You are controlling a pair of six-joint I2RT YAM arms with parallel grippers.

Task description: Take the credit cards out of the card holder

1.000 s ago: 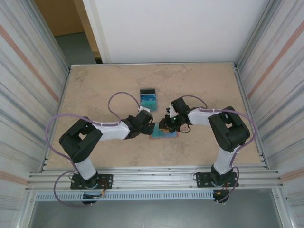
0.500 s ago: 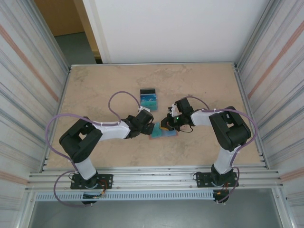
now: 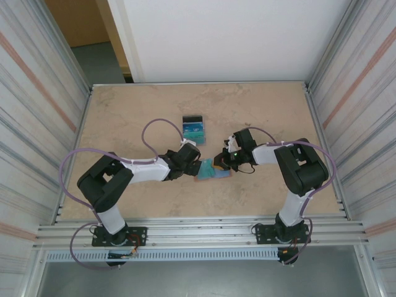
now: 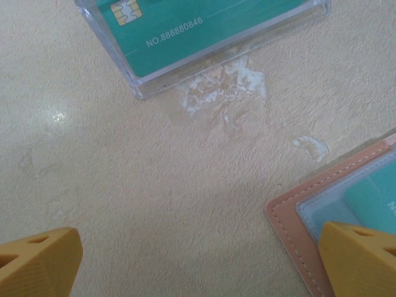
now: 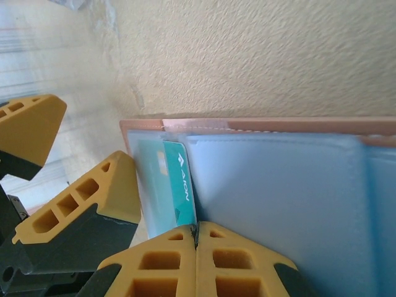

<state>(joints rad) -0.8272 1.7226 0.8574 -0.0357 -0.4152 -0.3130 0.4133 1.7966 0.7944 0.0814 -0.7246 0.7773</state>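
Quick count from my side: at least four cards, one wallet, and my four yellow fingertips [image 4: 362,257].

The wallet [image 5: 291,204] lies open and flat on the table [image 4: 154,173], about midway between my two arms. It's reddish-tan leather with pale stitching round a rounded corner. The inside pockets are soft light blue, with a clear window at one end.

Card one, the teal card [image 5: 175,185], sits in that window pocket. It's thin glossy plastic with a white logo. Card two, another card [image 4: 204,28], is farther out on the table, apart from the wallet. It's teal with a gold chip and a printed number, lying in a clear hard plastic case [image 4: 133,80] with squared edges.

My right gripper [image 5: 197,238] is squeezed fully together, its ribbed wedge tips flush, planted right at the near end of the teal card. Can't tell if anything's caught in there. My left gripper [image 4: 198,266] is spread wide, one tip over bare table and the other over the wallet's corner.

The table has a sandy, speckled stone look with a scuffed white patch [image 4: 223,93].
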